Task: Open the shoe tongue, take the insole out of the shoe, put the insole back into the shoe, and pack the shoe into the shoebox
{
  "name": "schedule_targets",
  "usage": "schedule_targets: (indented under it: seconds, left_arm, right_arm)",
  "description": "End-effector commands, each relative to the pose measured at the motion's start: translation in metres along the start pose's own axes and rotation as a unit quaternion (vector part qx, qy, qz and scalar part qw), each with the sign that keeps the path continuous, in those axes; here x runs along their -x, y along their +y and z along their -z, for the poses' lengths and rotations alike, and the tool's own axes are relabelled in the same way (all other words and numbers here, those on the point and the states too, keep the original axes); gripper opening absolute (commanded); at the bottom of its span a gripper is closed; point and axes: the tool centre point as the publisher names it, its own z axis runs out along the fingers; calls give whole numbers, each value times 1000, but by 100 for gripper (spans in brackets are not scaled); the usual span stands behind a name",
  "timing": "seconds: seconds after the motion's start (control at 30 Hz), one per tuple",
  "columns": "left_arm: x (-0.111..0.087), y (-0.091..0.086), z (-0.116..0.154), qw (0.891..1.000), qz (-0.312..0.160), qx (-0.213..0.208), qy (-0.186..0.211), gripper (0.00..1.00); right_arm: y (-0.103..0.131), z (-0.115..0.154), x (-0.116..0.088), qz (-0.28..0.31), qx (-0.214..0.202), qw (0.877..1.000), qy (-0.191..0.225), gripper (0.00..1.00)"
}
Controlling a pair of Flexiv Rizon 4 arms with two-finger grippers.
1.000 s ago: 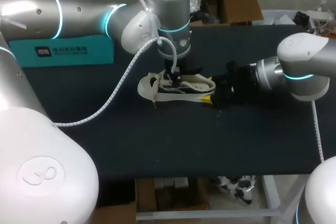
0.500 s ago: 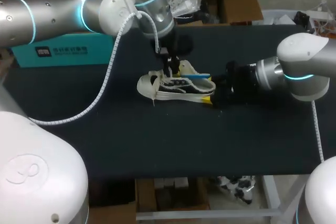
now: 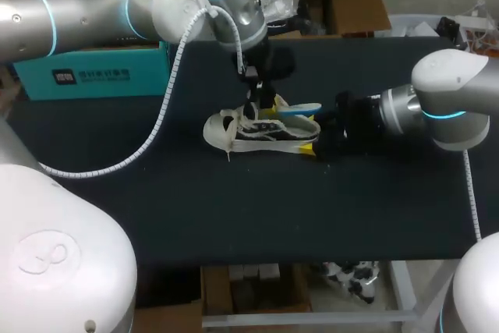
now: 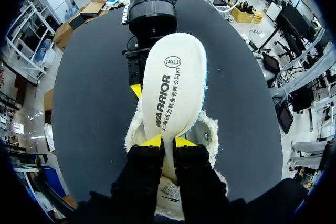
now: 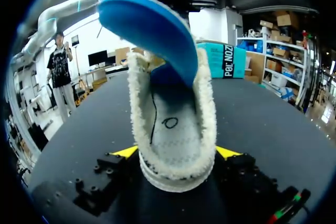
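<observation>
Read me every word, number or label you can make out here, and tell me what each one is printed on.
"240(2.5)": in an oval on the insole, left wrist view.
Brand name and characters along the insole: printed large, not read out here.
Label on the shoe tongue: too small to read.
Label on the teal shoebox: too blurred in the head view.

This is a robotics lab, set up as a test bench. Two silver robot arms, the left arm point(image 3: 93, 13) and the right arm point(image 3: 444, 103), both ringed with glowing cyan bands, reach in over a black-covered tabletop point(image 3: 234, 208). A white spiral-wrapped cable point(image 3: 161, 111) hangs loose from the left arm. A teal shoebox point(image 3: 93, 76) sits at the tabletop's far left.
</observation>
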Motion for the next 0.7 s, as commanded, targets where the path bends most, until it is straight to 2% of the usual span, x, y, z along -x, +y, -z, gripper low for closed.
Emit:
schedule_targets:
  seconds: [0.03, 0.17, 0.43, 0.7]
  left_arm:
    - [-5, -9, 1, 1000, -1, 9, -2, 38]
    - [-10, -14, -2, 1000, -3, 16, -7, 45]
    - [-23, -25, 0, 999, 4, 12, -29, 42]
    - [-39, -39, -7, 998, -16, 16, -52, 42]
  right_arm:
    - [-4, -1, -1, 1, 3, 1000, 1, 0]
    - [-4, -1, -1, 1, 3, 1000, 1, 0]
    - [-4, -1, -1, 1, 3, 1000, 1, 0]
    - [-4, -1, -1, 1, 3, 1000, 1, 0]
